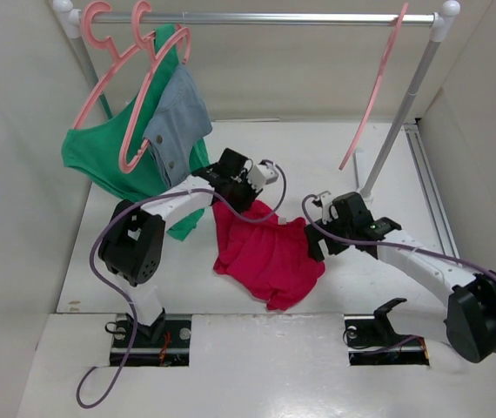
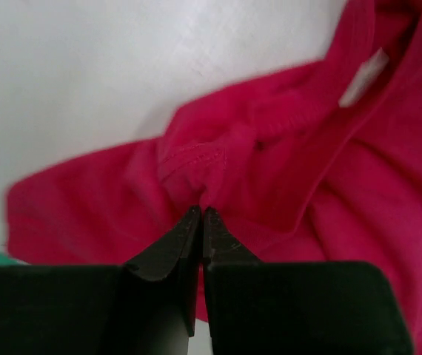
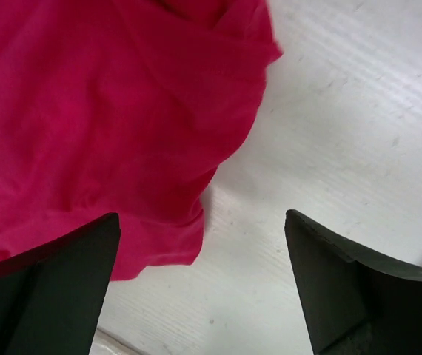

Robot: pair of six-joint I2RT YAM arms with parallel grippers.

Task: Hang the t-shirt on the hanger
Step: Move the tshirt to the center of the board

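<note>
The crimson t-shirt [image 1: 270, 257] lies crumpled on the white table between the two arms. My left gripper [image 1: 250, 198] is at its far upper edge. In the left wrist view the gripper [image 2: 201, 212] is shut on a puckered fold of the t-shirt [image 2: 285, 148], near the collar with its white label. My right gripper [image 1: 314, 246] is at the shirt's right edge. In the right wrist view it is open [image 3: 202, 222], with the shirt's hem [image 3: 107, 111] lying partly between the fingers. The bare pink hanger [image 1: 377, 91] hangs on the rail at the right.
A clothes rail [image 1: 265, 16] spans the back, its right post [image 1: 405, 113] standing behind my right arm. Two pink hangers at the left carry a green garment [image 1: 100, 157] and a grey-blue denim piece [image 1: 178, 117]. White walls enclose both sides.
</note>
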